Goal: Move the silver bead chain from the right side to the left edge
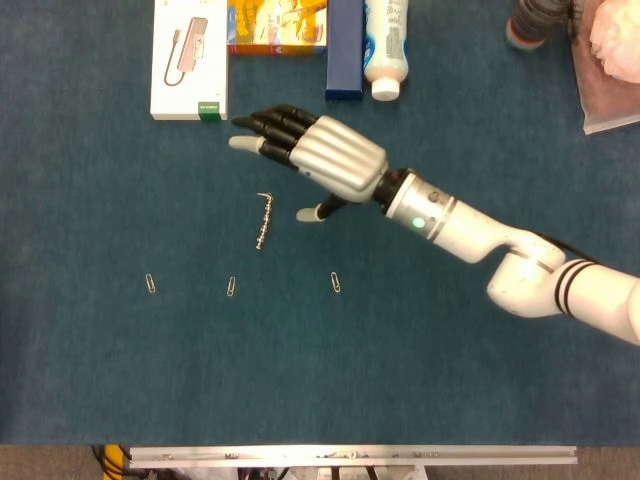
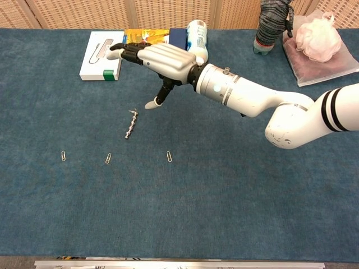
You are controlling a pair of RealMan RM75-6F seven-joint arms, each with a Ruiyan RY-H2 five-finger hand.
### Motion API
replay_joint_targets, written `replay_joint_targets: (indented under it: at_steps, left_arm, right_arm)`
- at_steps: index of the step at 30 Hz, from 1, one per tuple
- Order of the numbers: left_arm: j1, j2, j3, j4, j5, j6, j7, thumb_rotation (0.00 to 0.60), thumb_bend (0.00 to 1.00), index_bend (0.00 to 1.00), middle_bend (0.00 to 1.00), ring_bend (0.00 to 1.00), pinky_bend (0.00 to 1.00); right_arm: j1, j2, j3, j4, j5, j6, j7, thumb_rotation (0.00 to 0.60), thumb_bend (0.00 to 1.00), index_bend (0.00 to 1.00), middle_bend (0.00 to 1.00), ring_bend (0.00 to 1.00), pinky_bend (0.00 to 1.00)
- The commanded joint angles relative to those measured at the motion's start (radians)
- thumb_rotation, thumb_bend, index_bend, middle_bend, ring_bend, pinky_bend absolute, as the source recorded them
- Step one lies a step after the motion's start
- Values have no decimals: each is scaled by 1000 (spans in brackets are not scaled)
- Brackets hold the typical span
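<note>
Left of centre in the frame, the bead chain (image 1: 263, 221) lies loose on the blue cloth (image 1: 100, 380), above a row of paper clips (image 1: 231, 287). Just right of it the right hand (image 1: 318, 160) hovers with fingers spread, holding nothing. The release step looks done; if the chain must go further left, a fresh pinch is needed. Boxes (image 1: 189, 60) line the top edge.

Robot test bench in a lab: blue felt tabletop (image 2: 235, 190), aluminium rail (image 1: 350, 455) at its near edge, wicker screen (image 2: 168, 12) behind.
</note>
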Motion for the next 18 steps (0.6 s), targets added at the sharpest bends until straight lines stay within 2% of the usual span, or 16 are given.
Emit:
replay_joint_targets:
  at_steps: [1, 6, 13, 18]
  left_arm:
    - [-1, -1, -1, -1, 2, 2, 2, 600, 184, 246, 347, 223, 368]
    - [-5, -2, -11, -10, 8, 12, 4, 600, 184, 246, 325, 220, 368]
    - [-45, 4, -23, -69, 51, 0, 25, 600, 183, 246, 159, 162, 358]
    - [-92, 2, -34, -122, 87, -30, 51, 600, 183, 246, 135, 129, 308]
  right_arm:
    - [-14, 14, -7, -10, 7, 7, -2, 600, 0, 0, 0, 0, 94]
    - [-74, 92, -30, -70, 16, 50, -27, 600, 0, 0, 0, 0, 94]
    - [-192, 286, -64, -230, 33, 138, -116, 600, 0, 0, 1, 0, 94]
    - [-279, 425, -87, -351, 45, 204, -174, 600, 0, 0, 10, 0, 95]
